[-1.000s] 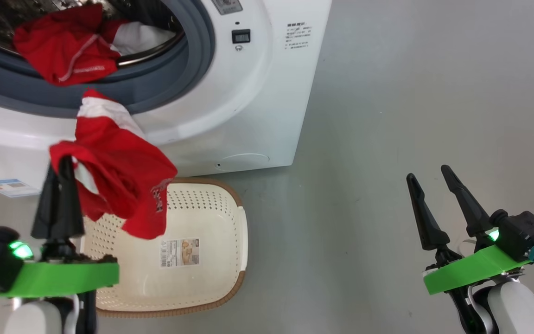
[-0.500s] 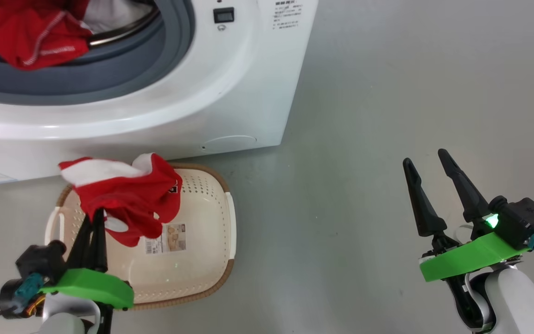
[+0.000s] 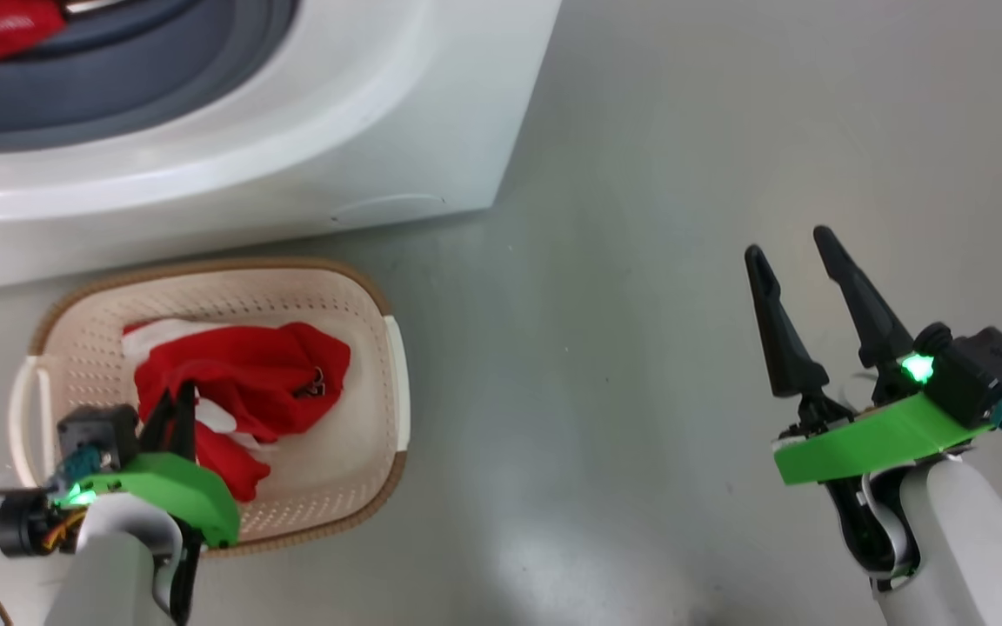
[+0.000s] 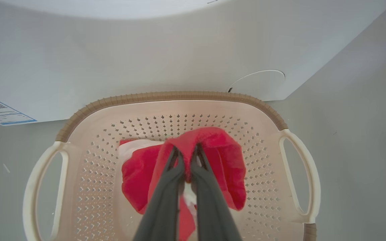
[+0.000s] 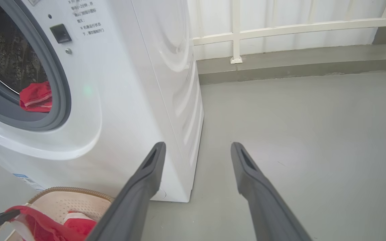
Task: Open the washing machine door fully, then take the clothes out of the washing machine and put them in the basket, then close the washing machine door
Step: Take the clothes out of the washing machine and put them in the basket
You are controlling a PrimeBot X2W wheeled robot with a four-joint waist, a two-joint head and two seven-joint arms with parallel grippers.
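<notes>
My left gripper (image 4: 185, 151) is clenched on the red garment (image 4: 224, 160), low inside the basket (image 4: 166, 96) beneath it, so letting go lands it there.

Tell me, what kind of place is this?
Probably a laundry corner, maybe on a balcony: a white washing machine, a basket holding red clothes on the grey floor, and a white railing behind.
</notes>
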